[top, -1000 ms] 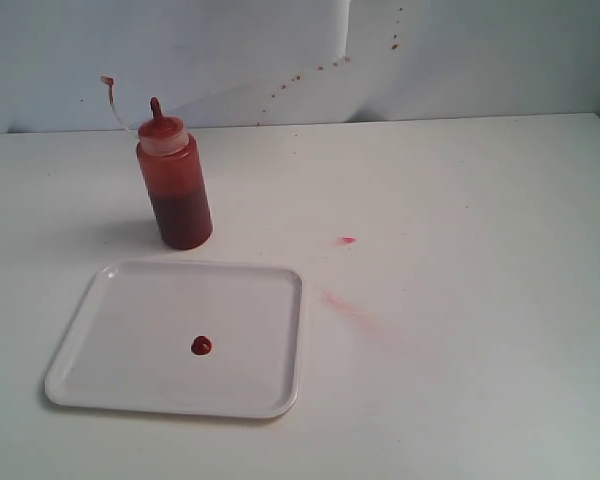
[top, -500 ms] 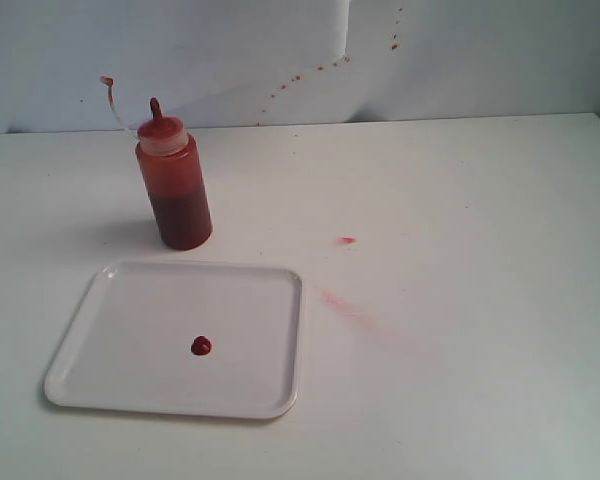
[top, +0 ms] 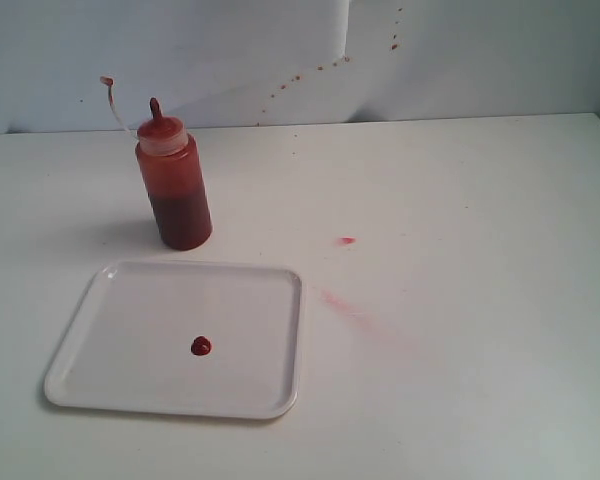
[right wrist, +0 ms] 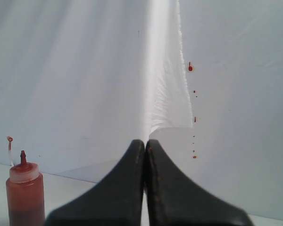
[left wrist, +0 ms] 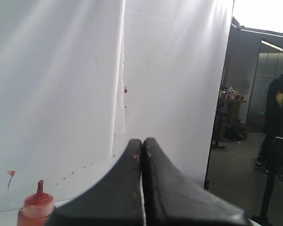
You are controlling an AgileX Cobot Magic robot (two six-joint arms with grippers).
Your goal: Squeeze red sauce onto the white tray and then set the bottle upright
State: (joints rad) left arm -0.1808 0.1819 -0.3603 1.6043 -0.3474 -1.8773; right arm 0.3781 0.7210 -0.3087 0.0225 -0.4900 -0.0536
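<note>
Bottle (top: 175,190) upright behind white tray (top: 130,300); red sauce (top: 201,346) blob on tray.

White table (top: 480,180); spattered backdrop (top: 460,60)

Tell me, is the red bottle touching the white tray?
Apart. The exterior view shows the bottle standing upright on the table just beyond the white tray, with a strip of bare table between its base and the tray's rim.

No legible text, label, brand, number or sign was observed on any object in any view.
</note>
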